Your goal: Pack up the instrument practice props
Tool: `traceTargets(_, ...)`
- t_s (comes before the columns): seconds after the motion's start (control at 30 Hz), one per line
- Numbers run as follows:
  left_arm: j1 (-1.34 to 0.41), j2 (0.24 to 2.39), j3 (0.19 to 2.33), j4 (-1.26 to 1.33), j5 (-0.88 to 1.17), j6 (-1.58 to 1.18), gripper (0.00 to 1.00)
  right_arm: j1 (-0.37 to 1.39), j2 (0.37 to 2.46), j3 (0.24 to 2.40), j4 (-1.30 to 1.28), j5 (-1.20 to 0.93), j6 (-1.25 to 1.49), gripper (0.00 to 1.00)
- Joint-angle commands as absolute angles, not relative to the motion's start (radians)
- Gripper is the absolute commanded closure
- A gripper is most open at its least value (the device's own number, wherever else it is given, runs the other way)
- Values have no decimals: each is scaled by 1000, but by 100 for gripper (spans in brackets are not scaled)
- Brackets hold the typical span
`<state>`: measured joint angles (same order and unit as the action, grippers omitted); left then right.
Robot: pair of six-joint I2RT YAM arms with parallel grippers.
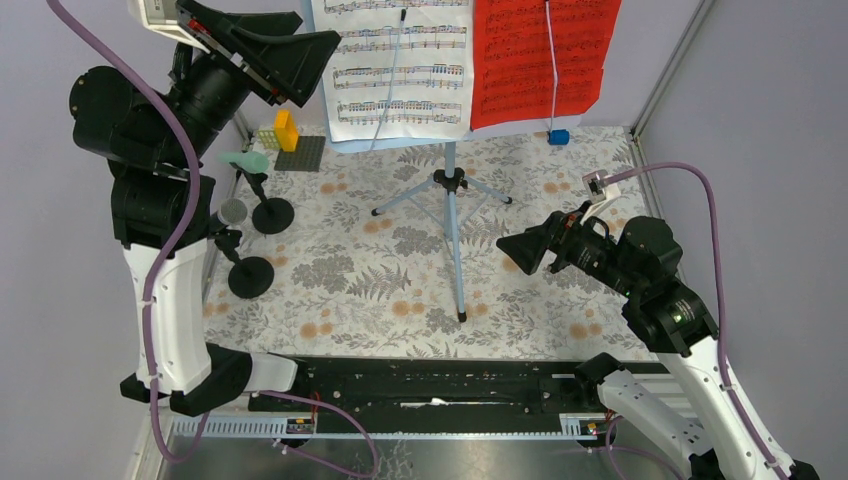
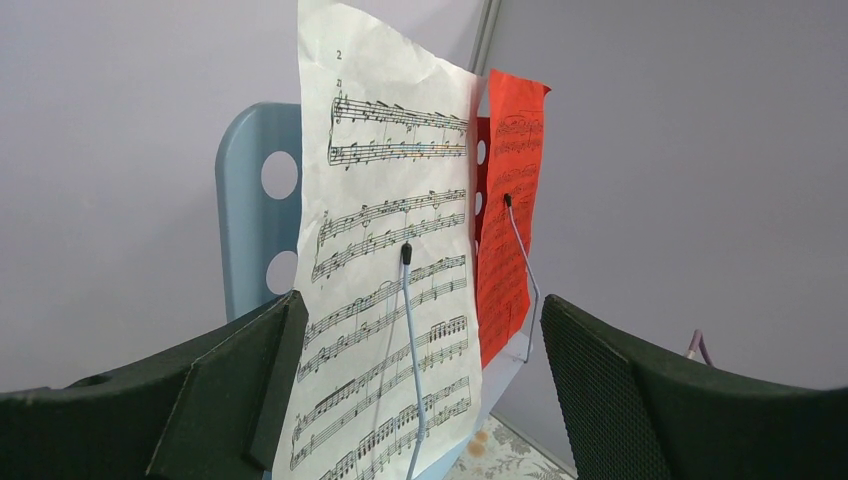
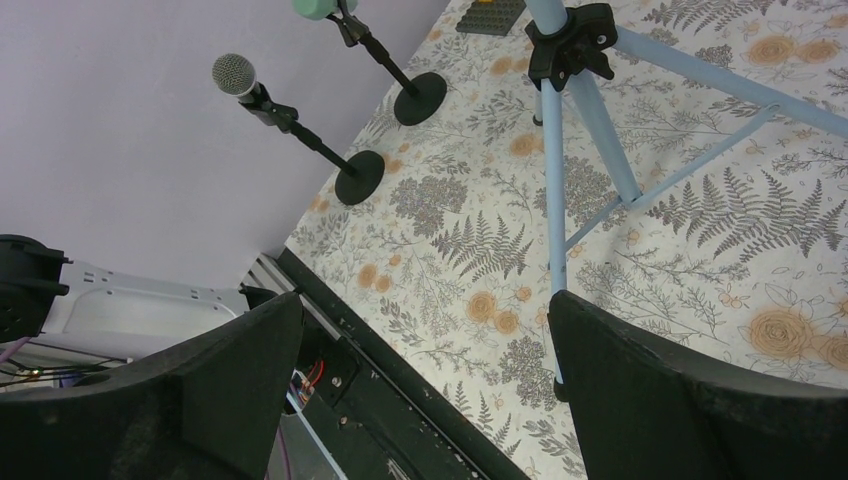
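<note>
The pale blue sheet-music rack [image 2: 255, 200] stands mid-table on its tripod legs [image 1: 450, 205], holding a white music sheet [image 1: 400, 60] and a red one [image 1: 545, 55] under wire clips. High at the back left, my left gripper [image 1: 318, 32] is open beside the white sheet's left edge. The left wrist view shows that sheet [image 2: 390, 280] just ahead between the fingers, untouched. My right gripper [image 1: 512, 255] hangs open and empty, right of the tripod. A mint-green microphone [image 1: 245, 160] and a black one [image 1: 232, 212] sit in round-based holders [image 1: 250, 277] at the left.
A small blue block [image 1: 558, 137] lies at the back right by the wall. Yellow and orange bricks [image 1: 285, 130] and a grey plate [image 1: 300, 153] sit behind the microphones. Grey walls close in left, back and right. The black rail [image 1: 430, 385] runs along the near edge.
</note>
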<state>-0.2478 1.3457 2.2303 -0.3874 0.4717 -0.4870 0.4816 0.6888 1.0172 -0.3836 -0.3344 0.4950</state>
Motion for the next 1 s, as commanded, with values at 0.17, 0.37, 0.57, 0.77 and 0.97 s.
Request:
traceTargets(0.17,-238,1370,2238,-313,477,-481,8,479,676,1009,-354,-355,499,0)
traceTargets(0.37,-228,1391,2238,-295,494,-488,8,478,664,994,-354,-354,497,0)
traceTargets(0.57,-227,1393,2180,-247,562,-523,9,478,656,981,-355,-359,497,0)
traceTargets(0.77,-226,1376,2091,-218,600,-532,13,478,653,972,-353,-359,503,0)
traceTargets(0.97,-227,1356,2041,-211,609,-522,28,478,651,968,-354,-359,503,0)
